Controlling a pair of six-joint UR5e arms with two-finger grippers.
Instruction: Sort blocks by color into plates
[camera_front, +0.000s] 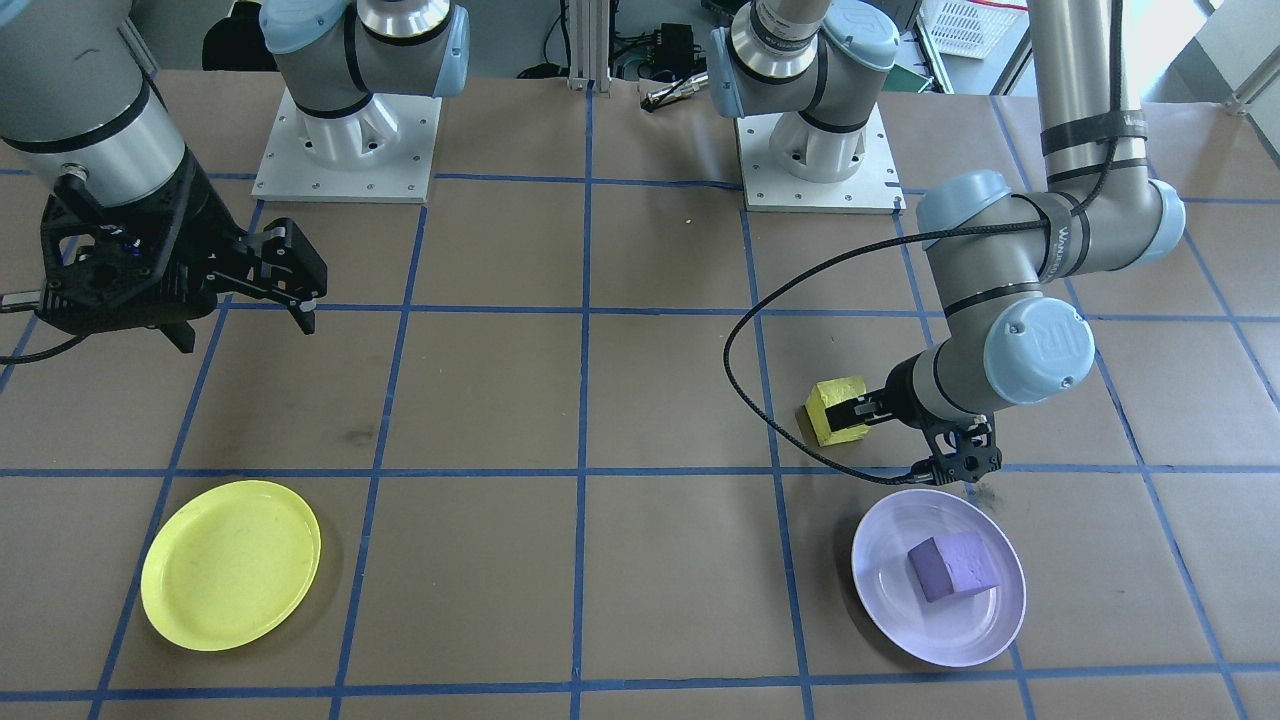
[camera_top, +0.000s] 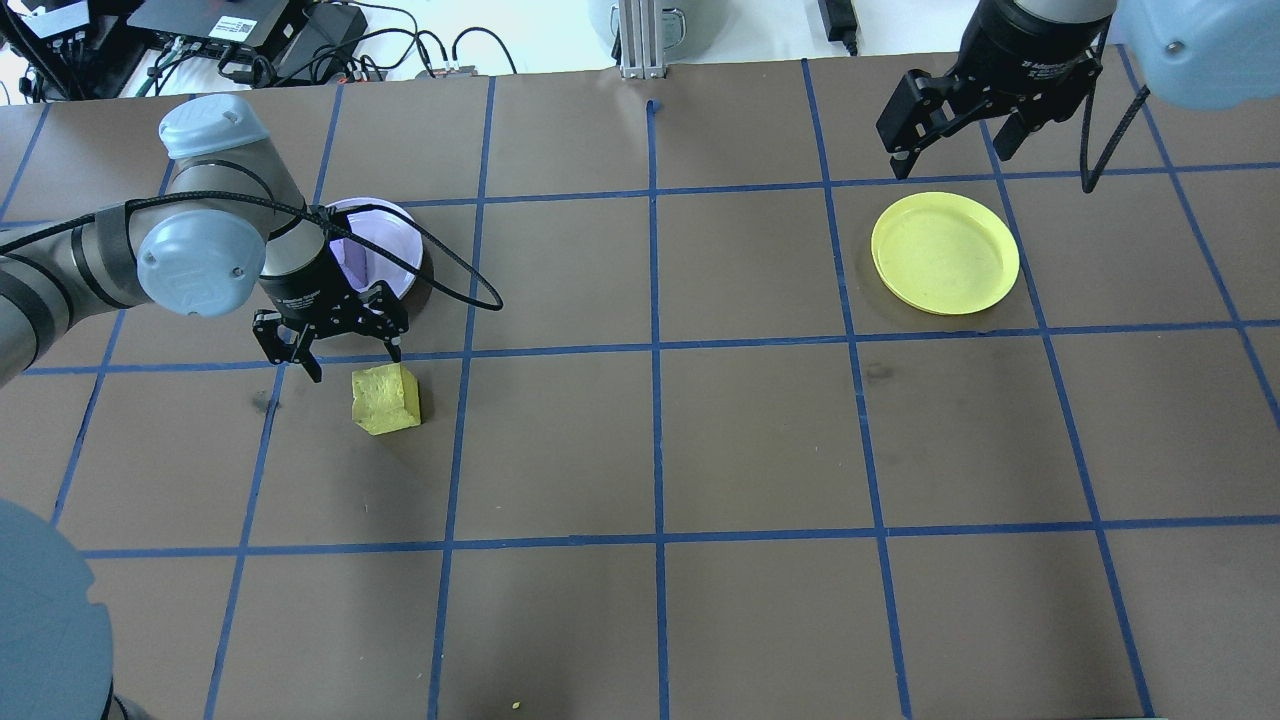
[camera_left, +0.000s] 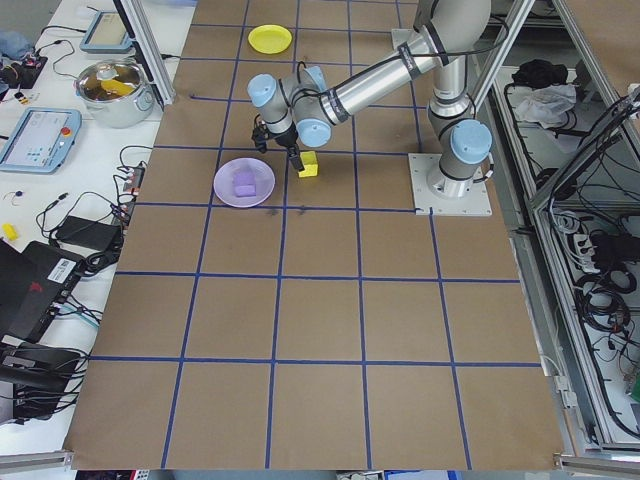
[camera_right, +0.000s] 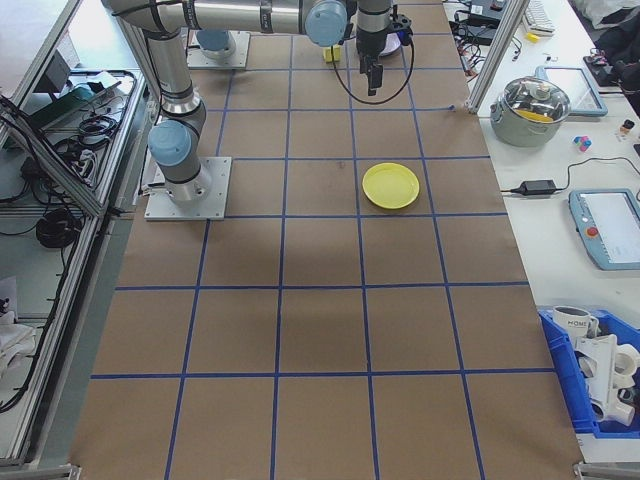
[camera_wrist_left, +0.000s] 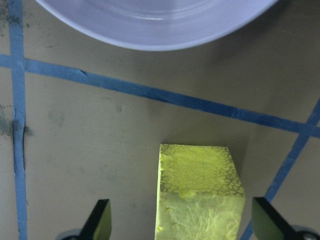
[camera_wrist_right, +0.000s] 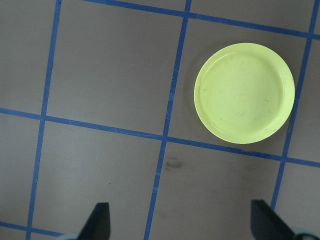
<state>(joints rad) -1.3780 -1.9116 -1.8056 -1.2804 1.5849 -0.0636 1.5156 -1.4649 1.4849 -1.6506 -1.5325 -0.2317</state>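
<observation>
The left gripper (camera_top: 340, 355) hangs with fingers spread beside the rough yellow foam cube (camera_top: 385, 398), which sits on the table near the lavender plastic plate (camera_front: 938, 578) holding the purple foam cube (camera_front: 952, 566), evidently lining up a grasp, while the right gripper (camera_top: 955, 135), fingers spread and empty, waits near the glossy yellow plate (camera_top: 945, 252).

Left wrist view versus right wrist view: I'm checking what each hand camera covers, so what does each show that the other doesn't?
Only the left wrist view shows the yellow block on the table between the open fingertips of the left gripper, with the rim of the lavender plate beyond it. Only the right wrist view shows the yellow plate, with nothing on it, ahead of the open right gripper. Both share the brown table covering with its blue tape grid.
</observation>
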